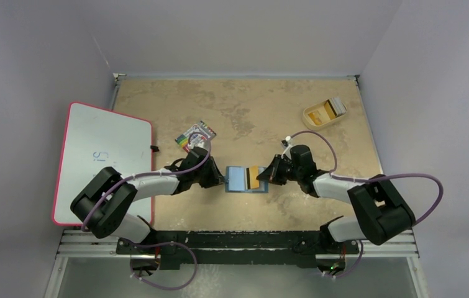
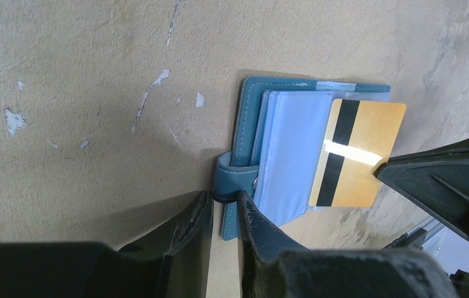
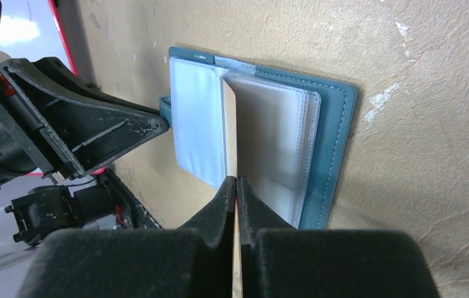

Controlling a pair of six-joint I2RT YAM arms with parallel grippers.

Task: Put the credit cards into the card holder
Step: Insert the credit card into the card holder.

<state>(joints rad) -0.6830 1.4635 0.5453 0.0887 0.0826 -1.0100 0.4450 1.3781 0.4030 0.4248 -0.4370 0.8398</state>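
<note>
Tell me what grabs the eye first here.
The open teal card holder sits at table centre, flanked by both arms. The right gripper is shut on an orange-yellow card with a black stripe, poised over the pockets, while the left gripper has its fingertips either side of the holder's strap tab. At the far right a tan tray holds more cards, and a pink-edged whiteboard lies at the left.

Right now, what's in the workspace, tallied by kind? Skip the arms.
card holder: 1
credit card at the holder: 1
tan tray: 1
tray cards: too small to count
striped pack: 1
whiteboard: 1
Total: 5, tray cards left out
</note>
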